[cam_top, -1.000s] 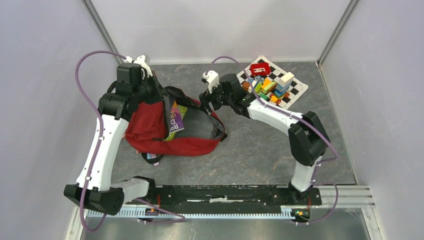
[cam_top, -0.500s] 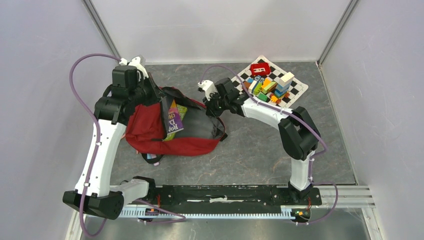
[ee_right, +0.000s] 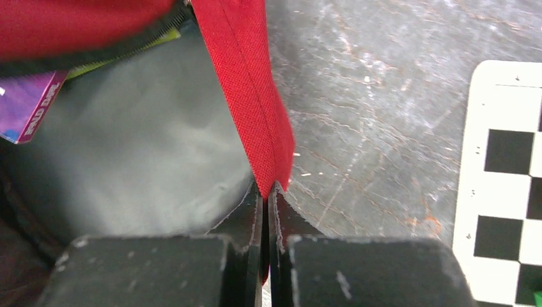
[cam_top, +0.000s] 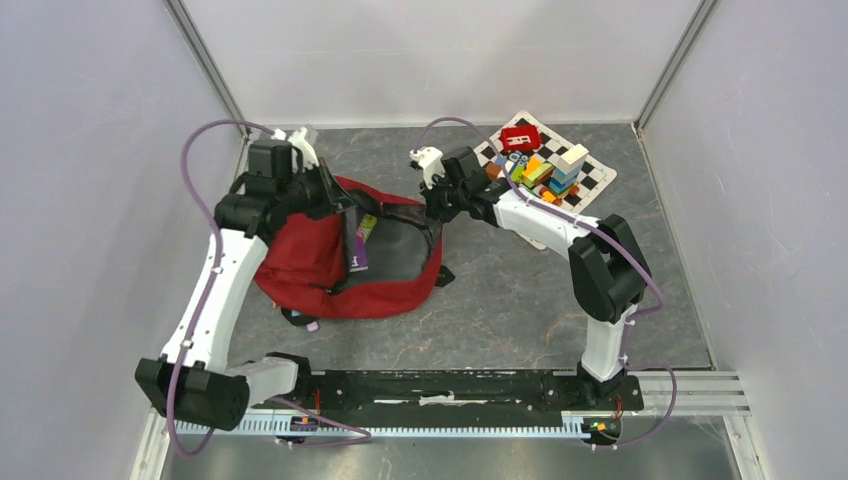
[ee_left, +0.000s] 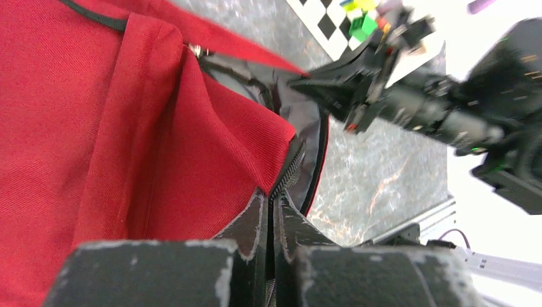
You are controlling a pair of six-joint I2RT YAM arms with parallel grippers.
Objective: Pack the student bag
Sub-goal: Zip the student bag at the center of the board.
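Note:
The student bag (cam_top: 310, 262), dark red with a grey lining, lies left of centre with its mouth held apart. My left gripper (cam_top: 337, 196) is shut on the bag's zipper edge (ee_left: 289, 176), red fabric (ee_left: 96, 128) filling its view to the left. My right gripper (cam_top: 433, 206) is shut on the opposite red rim (ee_right: 255, 96) of the bag's mouth. A purple book (cam_top: 358, 246) stands inside against the grey lining (ee_right: 140, 128), and its corner (ee_right: 29, 105) shows in the right wrist view. The right arm (ee_left: 409, 102) appears across the opening in the left wrist view.
A checkered mat (cam_top: 595, 175) at the back right carries several coloured toy blocks (cam_top: 545, 172) and a small red toy block (cam_top: 520, 137). Pale walls enclose the grey table on three sides. The arms' base rail (cam_top: 440, 390) runs along the near edge.
My right gripper has closed on the bag's right rim. The left arm has shifted right with its edge, lowering it. The book now stands more upright.

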